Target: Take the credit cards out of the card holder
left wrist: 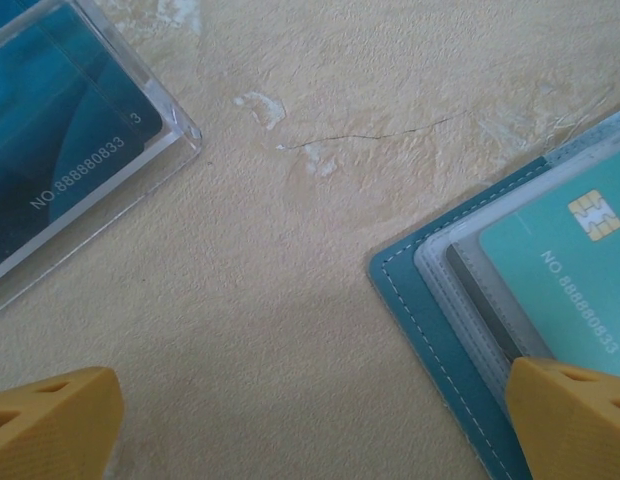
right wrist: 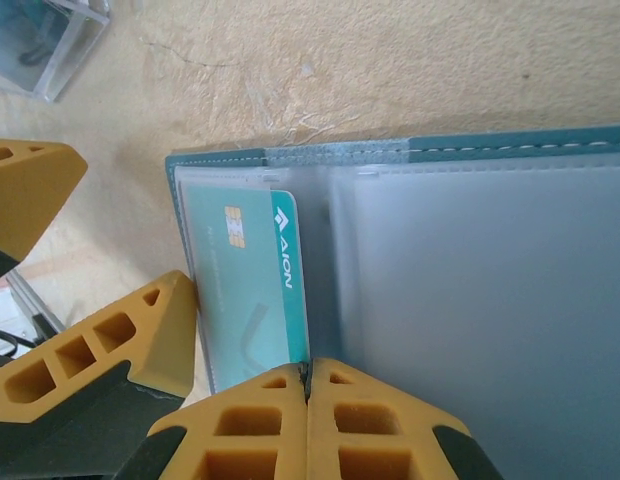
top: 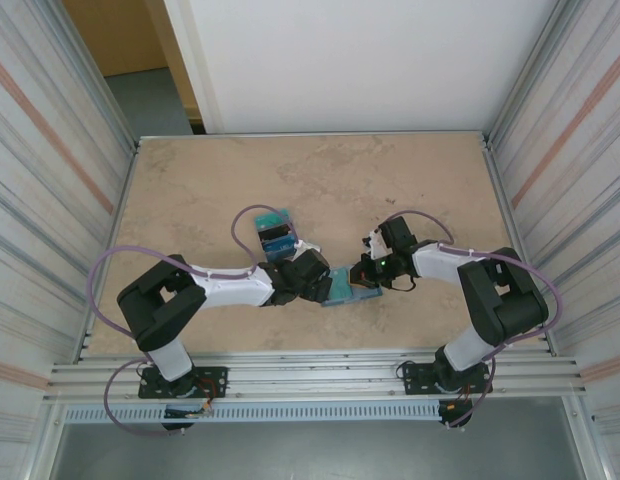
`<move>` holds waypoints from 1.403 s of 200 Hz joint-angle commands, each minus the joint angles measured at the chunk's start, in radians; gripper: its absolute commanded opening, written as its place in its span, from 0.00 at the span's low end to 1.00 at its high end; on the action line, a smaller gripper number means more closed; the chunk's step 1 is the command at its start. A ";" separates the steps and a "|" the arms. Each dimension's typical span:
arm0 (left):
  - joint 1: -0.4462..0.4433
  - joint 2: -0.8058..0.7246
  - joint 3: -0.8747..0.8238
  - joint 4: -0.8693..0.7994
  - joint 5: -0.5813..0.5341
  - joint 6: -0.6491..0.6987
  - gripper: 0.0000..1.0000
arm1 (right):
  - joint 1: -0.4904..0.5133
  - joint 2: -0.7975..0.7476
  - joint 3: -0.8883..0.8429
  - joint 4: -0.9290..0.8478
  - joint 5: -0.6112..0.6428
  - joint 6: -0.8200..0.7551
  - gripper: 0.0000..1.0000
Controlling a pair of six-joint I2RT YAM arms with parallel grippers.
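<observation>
Right gripper clenched at the near end of the teal-green credit card, that end hidden so a hold is unconfirmed; left gripper released beside the open card holder on the tabletop; beyond, a clear case, cut off.

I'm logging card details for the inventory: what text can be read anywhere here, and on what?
"NO.888880833": blue card in the clear case.
"3": same card's corner.
"AION": teal card in the card holder.
"NO.88888083", last digits unclear: same teal card.
</observation>
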 commanded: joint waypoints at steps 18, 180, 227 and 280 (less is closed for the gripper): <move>-0.006 0.002 0.008 -0.081 -0.045 -0.003 0.98 | -0.022 -0.036 -0.018 -0.024 0.022 -0.003 0.00; -0.019 -0.081 0.087 -0.084 -0.046 0.088 0.99 | -0.034 -0.086 -0.051 -0.031 0.035 -0.001 0.00; -0.032 -0.018 0.142 -0.073 -0.019 0.124 0.99 | -0.034 -0.086 -0.050 -0.025 0.034 0.004 0.00; -0.032 0.047 0.154 -0.091 -0.009 0.129 0.98 | -0.035 -0.094 -0.050 -0.028 0.029 0.005 0.00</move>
